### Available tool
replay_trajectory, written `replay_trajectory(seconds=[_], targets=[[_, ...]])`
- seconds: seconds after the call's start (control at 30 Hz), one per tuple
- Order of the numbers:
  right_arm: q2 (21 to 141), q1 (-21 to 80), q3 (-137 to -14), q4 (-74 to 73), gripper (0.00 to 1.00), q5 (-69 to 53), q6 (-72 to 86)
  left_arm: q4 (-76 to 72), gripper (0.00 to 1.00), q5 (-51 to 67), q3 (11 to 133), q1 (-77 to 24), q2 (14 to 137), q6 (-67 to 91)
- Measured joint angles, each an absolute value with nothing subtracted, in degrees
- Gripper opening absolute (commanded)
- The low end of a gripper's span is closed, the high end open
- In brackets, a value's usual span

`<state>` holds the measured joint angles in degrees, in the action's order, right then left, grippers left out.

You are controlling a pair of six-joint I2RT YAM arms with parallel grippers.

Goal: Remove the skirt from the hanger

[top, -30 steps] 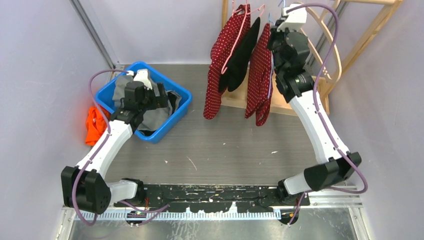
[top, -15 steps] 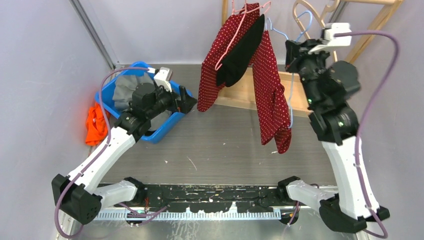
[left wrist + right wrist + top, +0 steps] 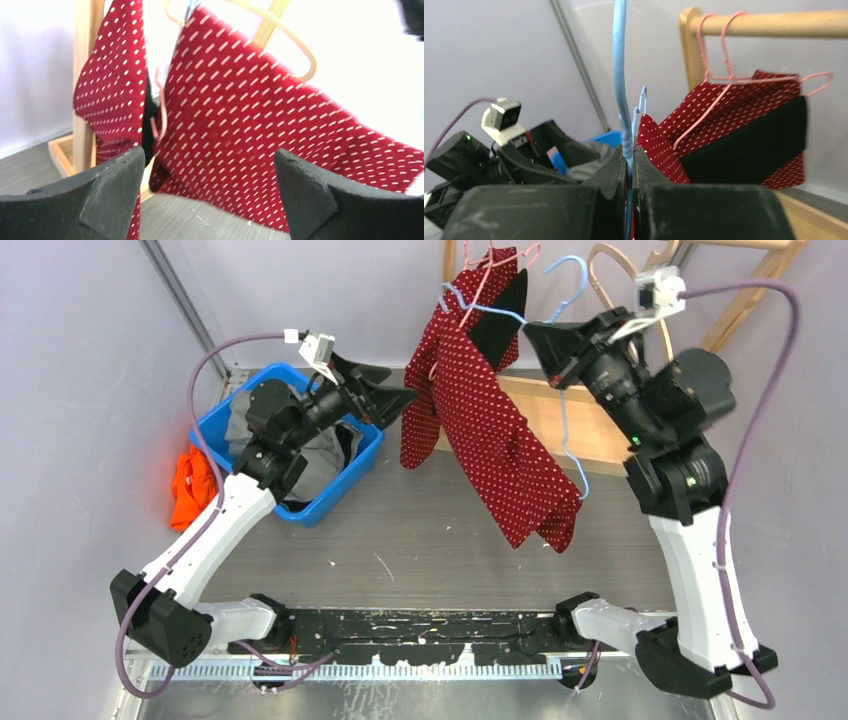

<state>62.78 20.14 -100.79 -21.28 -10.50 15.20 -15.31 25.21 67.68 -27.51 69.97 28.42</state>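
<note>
Bright, even overhead light, faint soft shadows on the worktop [image 3: 430, 540], left wrist view slightly blurred across the skirt [image 3: 260, 140], background there blown out white, near foreground soft in the right wrist view

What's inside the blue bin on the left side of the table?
Crumpled grey clothing lies in the blue bin, with a darker piece toward its right side. The left arm crosses over the bin's middle, so whatever lies there or under the pile is hidden.
</note>
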Motion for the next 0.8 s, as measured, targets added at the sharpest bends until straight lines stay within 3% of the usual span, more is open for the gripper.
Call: replay_trajectory(seconds=[0.27, 0.57, 0.8], targets=[[68.62, 20.14, -101.51, -22.81, 0.01, -18.2, 19.4, -21.47, 0.99, 28.58, 73.06, -27.51, 72.82, 32.14], [68.27, 20.14, -111.44, -25.28, 0.01, -20.25, 20.1, -23.22, 0.99, 29.78, 73.03, -27.51, 77.52, 34.13], [66.22, 20.14, -112.25, -24.95, 0.01, -21.34, 21.41, -24.14, 1.0, 30.09, 72.73, -27.51, 77.76, 35.77]])
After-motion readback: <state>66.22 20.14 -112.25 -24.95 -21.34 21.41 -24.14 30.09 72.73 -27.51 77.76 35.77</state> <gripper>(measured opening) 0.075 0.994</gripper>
